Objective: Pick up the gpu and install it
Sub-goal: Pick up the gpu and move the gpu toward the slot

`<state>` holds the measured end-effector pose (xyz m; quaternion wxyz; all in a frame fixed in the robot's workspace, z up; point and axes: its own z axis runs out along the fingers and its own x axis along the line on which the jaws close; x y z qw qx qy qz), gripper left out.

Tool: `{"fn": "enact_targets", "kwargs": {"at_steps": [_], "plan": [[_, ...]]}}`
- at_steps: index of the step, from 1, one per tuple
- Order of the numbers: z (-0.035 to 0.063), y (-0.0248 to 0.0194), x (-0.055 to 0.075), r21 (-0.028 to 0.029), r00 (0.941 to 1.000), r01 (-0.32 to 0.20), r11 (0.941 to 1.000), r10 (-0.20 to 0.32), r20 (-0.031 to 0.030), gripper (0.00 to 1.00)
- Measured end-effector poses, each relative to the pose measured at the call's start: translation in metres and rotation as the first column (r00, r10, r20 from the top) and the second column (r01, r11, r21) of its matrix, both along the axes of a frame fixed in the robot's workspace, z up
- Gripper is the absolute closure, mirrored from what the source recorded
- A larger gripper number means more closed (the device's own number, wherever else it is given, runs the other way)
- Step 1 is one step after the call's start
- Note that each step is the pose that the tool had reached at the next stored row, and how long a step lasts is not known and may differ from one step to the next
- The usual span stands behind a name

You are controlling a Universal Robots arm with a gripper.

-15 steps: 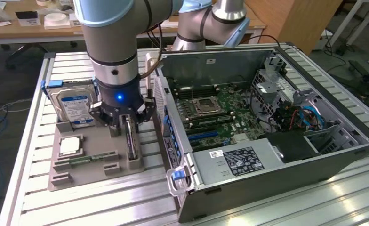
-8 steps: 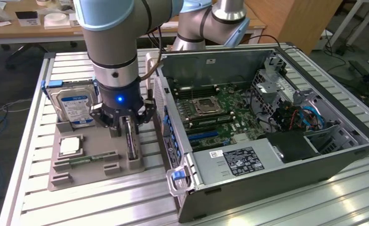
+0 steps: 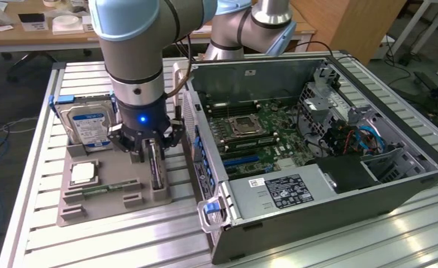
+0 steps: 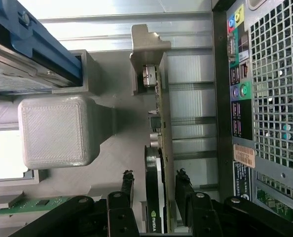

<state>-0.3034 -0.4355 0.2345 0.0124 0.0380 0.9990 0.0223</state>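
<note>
1. Hazard, as I judged it: my tool (image 3: 153, 153) stood astride the gpu (image 3: 156, 170). If it closed off-centre, one finger would land first and tip the card in its slot.
2. Hazard, as I judged it: the card sat deep in the grey holder tray (image 3: 100, 206). A lift that was not straight could jam it or drag the tray across the tabletop (image 3: 92, 245).
3. Hazard, as I judged it: the computer case (image 3: 316, 223) stood just beside the tray, so a swing could clip its wall.
4. Tool: released, jaws wide, grasping nothing. The fingertips (image 4: 183, 178) flanked the card's upper edge with a gap on each side.
5. gpu (image 4: 159, 148): on edge in the tray, left of centre in the exterior view, between the hard drive (image 3: 89, 125) and the case.
</note>
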Motion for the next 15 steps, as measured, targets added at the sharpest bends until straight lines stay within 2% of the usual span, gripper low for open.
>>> {"fn": "enact_targets", "kwargs": {"at_steps": [15], "plan": [[-0.002,0.0,0.0013,0.0,1.0,0.0,1.0,0.0,0.0,0.53]]}}
